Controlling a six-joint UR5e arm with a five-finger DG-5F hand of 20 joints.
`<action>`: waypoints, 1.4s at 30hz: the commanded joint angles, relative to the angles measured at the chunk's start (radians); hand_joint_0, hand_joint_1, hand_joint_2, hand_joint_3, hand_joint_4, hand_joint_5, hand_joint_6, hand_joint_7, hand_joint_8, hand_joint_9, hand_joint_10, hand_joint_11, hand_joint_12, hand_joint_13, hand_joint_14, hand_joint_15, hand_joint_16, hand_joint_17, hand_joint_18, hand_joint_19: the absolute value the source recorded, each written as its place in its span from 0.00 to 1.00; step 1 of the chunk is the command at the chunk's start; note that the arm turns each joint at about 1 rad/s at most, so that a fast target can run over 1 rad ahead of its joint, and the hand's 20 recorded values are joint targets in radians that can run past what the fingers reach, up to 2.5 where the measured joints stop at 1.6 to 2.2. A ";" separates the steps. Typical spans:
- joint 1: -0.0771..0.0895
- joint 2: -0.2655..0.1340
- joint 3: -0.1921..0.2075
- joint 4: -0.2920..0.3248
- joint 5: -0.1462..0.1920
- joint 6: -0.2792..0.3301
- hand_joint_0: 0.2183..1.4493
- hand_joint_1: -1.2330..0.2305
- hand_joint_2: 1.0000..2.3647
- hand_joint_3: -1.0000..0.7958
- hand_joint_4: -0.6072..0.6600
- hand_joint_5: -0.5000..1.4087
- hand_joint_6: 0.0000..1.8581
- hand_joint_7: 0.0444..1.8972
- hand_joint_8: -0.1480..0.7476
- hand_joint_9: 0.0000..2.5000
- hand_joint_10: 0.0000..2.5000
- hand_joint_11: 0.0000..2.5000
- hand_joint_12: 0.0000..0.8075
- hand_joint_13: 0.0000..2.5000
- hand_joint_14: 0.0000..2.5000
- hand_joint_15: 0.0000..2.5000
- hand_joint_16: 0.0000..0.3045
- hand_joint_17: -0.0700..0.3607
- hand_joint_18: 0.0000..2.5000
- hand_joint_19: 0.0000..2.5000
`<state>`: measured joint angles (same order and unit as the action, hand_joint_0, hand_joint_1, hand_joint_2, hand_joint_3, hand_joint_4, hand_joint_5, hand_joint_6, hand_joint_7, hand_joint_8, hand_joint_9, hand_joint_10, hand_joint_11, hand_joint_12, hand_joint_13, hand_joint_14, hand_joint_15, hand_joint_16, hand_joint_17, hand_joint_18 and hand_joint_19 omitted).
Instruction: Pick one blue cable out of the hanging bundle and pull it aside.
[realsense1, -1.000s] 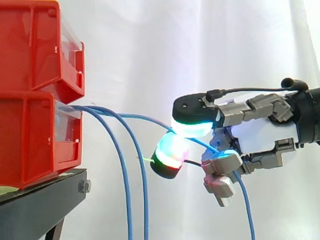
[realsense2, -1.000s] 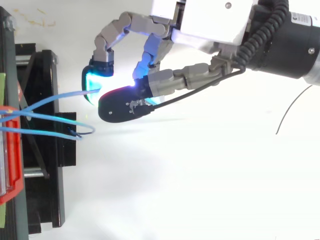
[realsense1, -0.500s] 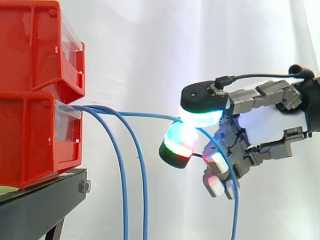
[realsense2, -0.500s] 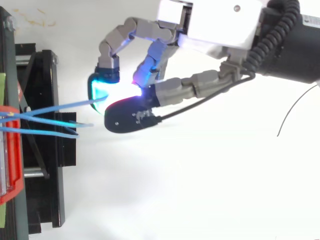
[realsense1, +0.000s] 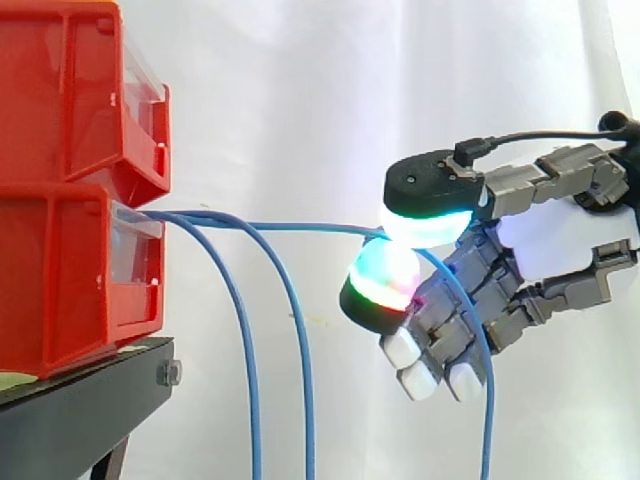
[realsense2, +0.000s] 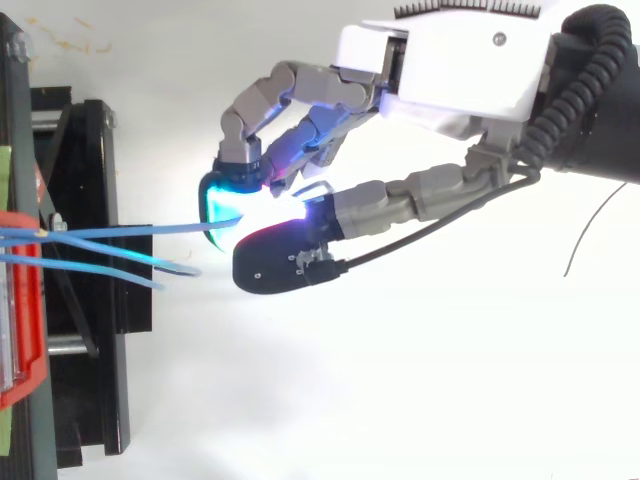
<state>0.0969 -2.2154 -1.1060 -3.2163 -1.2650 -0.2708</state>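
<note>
White curtain (realsense1: 320, 90) forms the backdrop. Two stacked red bins (realsense1: 60, 110) stand at the left on a black stand (realsense1: 80, 400), their fronts near its right edge. The hand (realsense1: 560, 245) enters from the right, with its fingers (realsense1: 430, 205) clamped on one blue cable (realsense1: 310, 228): two glowing pads pinch it from above and below, and the others curl beneath. This cable runs almost level from the front of the lower bin (realsense1: 70, 280) to the pinch, then drapes over the curled fingers and falls towards the lower edge. The other cables (realsense1: 245, 360) of the bundle hang down just past the stand's right edge, well apart from the hand. Seen from above, the held cable meets the cyan pad and diverges only slightly from the rest. Selection and grasp appear complete, with one cable separated. The pull aside appears only begun, so a further sideways draw is judged to remain.
</note>
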 joint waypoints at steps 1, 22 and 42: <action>0.001 0.000 0.000 -0.010 -0.001 0.018 0.28 0.33 0.02 0.49 0.38 0.19 0.49 0.49 0.37 0.28 0.01 0.17 0.38 0.24 0.01 0.21 0.12 0.35 0.18 0.28; 0.001 0.000 0.000 -0.011 -0.004 0.021 0.28 0.46 0.01 0.40 0.45 0.20 0.49 0.49 0.43 0.34 0.01 0.23 0.40 0.28 0.01 0.23 0.13 0.37 0.23 0.30; 0.001 0.000 0.000 -0.011 -0.004 0.022 0.29 0.31 0.01 0.47 0.49 0.19 0.50 0.48 0.43 0.33 0.01 0.25 0.41 0.28 0.01 0.24 0.13 0.37 0.23 0.29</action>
<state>0.0990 -2.2151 -1.1060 -3.2275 -1.2686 -0.2492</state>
